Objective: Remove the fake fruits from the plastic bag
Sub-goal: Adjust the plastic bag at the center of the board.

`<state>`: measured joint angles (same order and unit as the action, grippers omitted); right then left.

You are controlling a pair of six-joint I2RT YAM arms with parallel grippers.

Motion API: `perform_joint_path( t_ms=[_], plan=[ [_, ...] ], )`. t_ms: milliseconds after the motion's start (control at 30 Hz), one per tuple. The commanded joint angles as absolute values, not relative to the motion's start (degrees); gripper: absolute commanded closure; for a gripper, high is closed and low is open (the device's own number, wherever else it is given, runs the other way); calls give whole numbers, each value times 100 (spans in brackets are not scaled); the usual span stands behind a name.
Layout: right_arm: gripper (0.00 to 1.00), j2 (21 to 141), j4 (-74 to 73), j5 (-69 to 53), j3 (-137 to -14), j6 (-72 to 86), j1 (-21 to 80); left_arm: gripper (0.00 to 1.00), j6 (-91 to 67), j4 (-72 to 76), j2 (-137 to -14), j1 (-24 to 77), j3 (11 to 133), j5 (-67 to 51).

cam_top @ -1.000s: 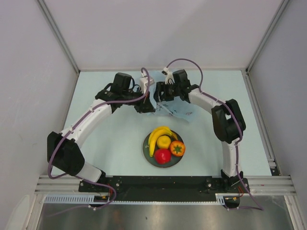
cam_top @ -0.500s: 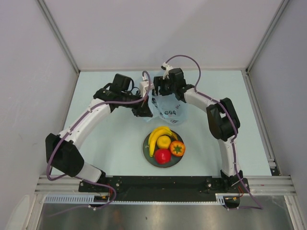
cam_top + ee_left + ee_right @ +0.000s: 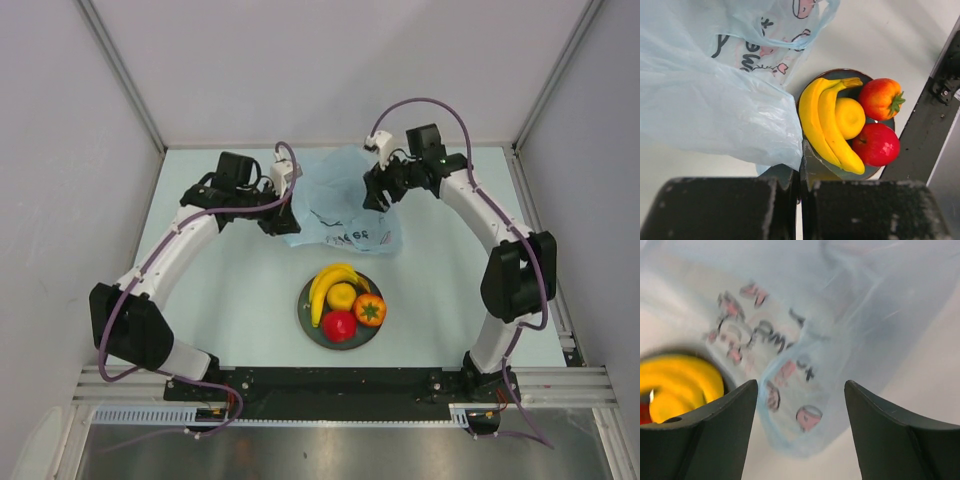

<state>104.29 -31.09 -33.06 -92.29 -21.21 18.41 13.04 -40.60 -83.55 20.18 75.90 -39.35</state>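
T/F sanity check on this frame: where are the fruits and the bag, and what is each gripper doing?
1. The banana bunch lies on the plate. True.
2. The right gripper is clamped on the plastic bag. False: its fingers stand wide apart above the bag.
3. The left gripper is shut on an edge of the bag. True.
4. The red apple is inside the bag. False: it sits on the plate, beside the orange fruit.
5. The bag lies on the far side of the plate from the arm bases. True.
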Motion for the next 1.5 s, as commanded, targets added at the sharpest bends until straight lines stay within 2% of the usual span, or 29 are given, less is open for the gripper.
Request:
perform_joint_path(
  t_ms=[0,133,533,633,667,733,767,833,867,933,1100,1233,1267,1333,1367,1433,1467],
  plan=[
    [27,10318,-5544,-3315,-9238,-5110,2276,100,1266,-3604,-8218,1960,7532,-4025],
    [27,10266,-5836,-2927,-8922,-5738,2487,100,1336,-3656,-8244,1951,7515,-4043],
    [31,11056,-5757,-2294,-9105,-5748,2593,100,1222,-3551,-8262,1951,7418,-4113],
    [45,11223,-5643,-2206,-9219,-5687,2567,100,1230,-3559,-8297,1951,7418,-4078],
    [57,11267,-5616,-2241,-9289,-5634,2549,100,1239,-3577,-8297,1951,7435,-4069],
    [72,11364,-5651,-2512,-9658,-5406,2435,100,1300,-3586,-8349,1951,7462,-3982],
    [85,11408,-5669,-2653,-9833,-5292,2391,100,1353,-3629,-8384,1951,7505,-3912],
    [92,11583,-5730,-3256,-10656,-4707,2111,100,1573,-3717,-8481,1951,7611,-3745],
    [100,11671,-5757,-3513,-11061,-4459,1970,100,1678,-3883,-8673,1951,7820,-3535],
    [100,11890,-5644,-4319,-12165,-3487,1733,100,2029,-4147,-8954,1951,8163,-3367],
    [100,12076,-3836,-4588,-13269,-1507,1284,100,2661,-4746,-9990,1811,10025,-2727],
    [100,12365,-485,-3652,-13798,1392,801,100,3023,-5036,-10949,1705,12335,-2338],
    [100,12462,-309,-3291,-14303,1798,730,100,2910,-4975,-11134,1662,13332,-2268],
    [100,12630,-299,-2604,-14694,1347,799,100,2760,-4748,-11452,1635,14121,-2171],
    [100,12621,-238,-2628,-14765,1293,791,100,2664,-4355,-11435,1643,14359,-2197],
    [100,12437,-263,-2750,-14679,1327,747,100,2514,-3843,-11033,1661,14082,-2389],
    [100,12315,-316,-2873,-14556,1292,730,100,2444,-3467,-10830,1722,13541,-2504]
  ],
)
